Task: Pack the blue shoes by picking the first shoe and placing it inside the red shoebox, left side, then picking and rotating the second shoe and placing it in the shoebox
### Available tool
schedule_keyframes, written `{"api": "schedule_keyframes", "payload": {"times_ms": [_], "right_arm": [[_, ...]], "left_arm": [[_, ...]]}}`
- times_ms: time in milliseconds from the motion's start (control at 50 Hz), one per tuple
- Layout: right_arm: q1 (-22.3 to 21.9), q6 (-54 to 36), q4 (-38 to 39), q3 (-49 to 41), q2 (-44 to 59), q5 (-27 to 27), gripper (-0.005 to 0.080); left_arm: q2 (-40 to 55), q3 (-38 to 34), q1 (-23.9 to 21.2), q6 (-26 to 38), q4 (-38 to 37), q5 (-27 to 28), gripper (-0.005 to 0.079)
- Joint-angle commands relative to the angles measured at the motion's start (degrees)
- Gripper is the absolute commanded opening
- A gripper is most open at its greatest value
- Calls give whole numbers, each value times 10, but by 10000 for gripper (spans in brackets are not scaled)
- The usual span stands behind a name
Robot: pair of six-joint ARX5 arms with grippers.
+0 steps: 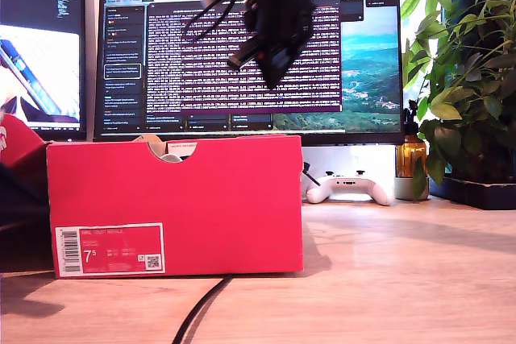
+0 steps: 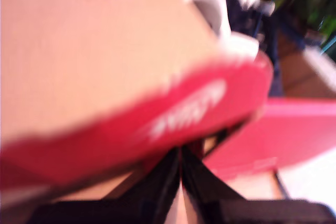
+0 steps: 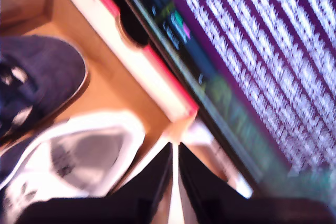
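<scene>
One white label (image 1: 108, 249) on the red shoebox (image 1: 173, 203) reads "7.5".

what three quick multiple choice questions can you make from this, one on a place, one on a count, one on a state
1. Where is the white game controller?
A. on the wooden table, at the exterior view's right of the red cardboard shoebox
B. inside the shoebox
C. on top of the shoebox

2. How many navy suede shoes lie in the shoebox?
A. none
B. one
C. two

3. What state is the shoebox in?
A. lid shut
B. upright with its top open
C. tipped on its side

Key:
1 A, the exterior view shows it on the table beside the box.
2 C, the second wrist view shows a navy toe and a second shoe's white-lined opening.
3 B, the second wrist view looks straight into it.
</scene>
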Motion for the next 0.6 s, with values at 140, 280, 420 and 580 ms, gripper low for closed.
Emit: {"api": "schedule_keyframes", "payload": {"times_ms": [140, 280, 420, 580], "right_arm": [[-24, 33, -35, 12, -18, -28, -13], [-41, 65, -53, 12, -21, -71, -13], [-62, 84, -71, 12, -24, -108, -13], [-81, 104, -86, 12, -24, -128, -13]], "left_arm": [[-103, 5, -2, 22, -104, -23, -20], [-192, 5, -2, 36, -186, -45, -20], [-277, 5, -2, 43, -275, -68, -20], [-361, 5, -2, 56, -361, -97, -20]]}}
